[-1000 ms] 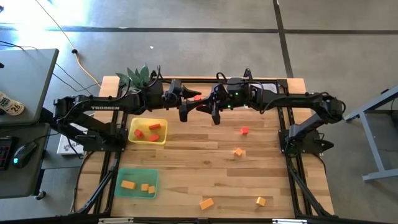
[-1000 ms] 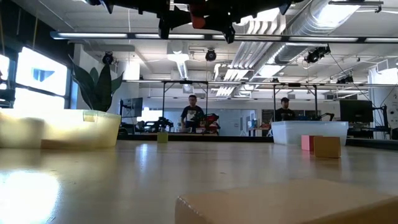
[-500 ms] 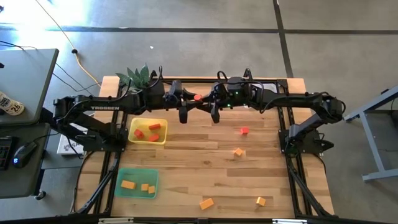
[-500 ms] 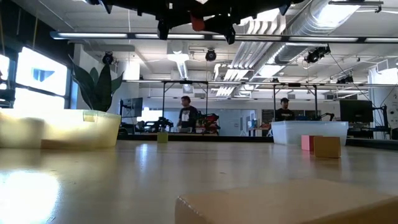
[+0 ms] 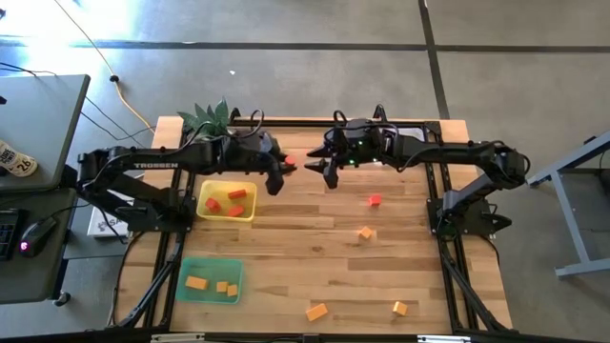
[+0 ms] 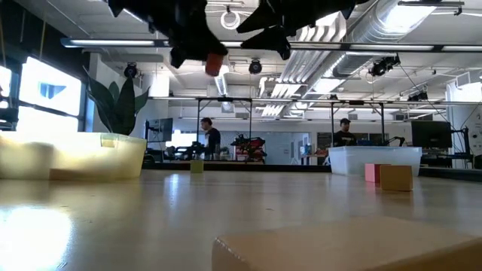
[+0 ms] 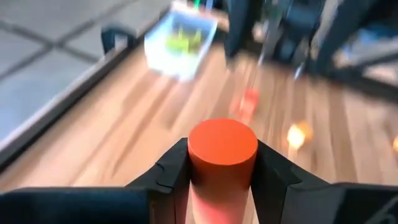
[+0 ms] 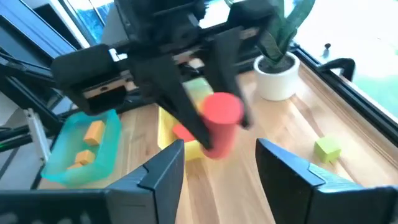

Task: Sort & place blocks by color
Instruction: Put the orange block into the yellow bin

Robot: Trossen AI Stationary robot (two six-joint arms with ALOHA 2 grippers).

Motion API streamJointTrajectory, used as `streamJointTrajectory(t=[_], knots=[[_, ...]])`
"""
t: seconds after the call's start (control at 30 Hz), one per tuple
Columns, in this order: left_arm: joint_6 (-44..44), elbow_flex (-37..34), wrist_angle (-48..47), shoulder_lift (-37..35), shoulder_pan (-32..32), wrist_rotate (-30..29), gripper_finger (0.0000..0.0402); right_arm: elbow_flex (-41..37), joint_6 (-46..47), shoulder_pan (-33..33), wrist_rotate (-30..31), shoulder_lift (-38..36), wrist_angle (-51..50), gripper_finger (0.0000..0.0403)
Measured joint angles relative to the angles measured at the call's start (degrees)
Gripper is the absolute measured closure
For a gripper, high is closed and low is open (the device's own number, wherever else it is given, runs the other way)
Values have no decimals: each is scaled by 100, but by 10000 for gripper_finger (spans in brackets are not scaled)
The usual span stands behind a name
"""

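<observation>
holding a red cylinder tight up in the air, the left gripper should carry it next to the yellow tray; the right gripper waits close by, fingers spread and empty.

Bright daylight; window glare at low view's left; left wrist background motion-blurred.

a light wooden table carries a yellow tray, a green tray, a potted plant, one loose red block and three loose orange blocks.
</observation>
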Motion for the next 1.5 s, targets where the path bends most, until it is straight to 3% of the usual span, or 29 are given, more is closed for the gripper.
streamJointTrajectory(t=[0.47,0.7,1.2,1.5], knots=[[-360,2,-3376,-215,-435,12,300,0,-150,-481,-1,0,-256,218],[-727,2,-4622,-215,-738,-348,285,0,-238,-661,-29,0,-329,217],[-753,-151,-4936,-59,-868,-240,267,0,-243,-760,-17,0,-1956,217],[-512,-151,-4967,157,-864,-243,247,0,276,-558,-3,2,-2729,217]])
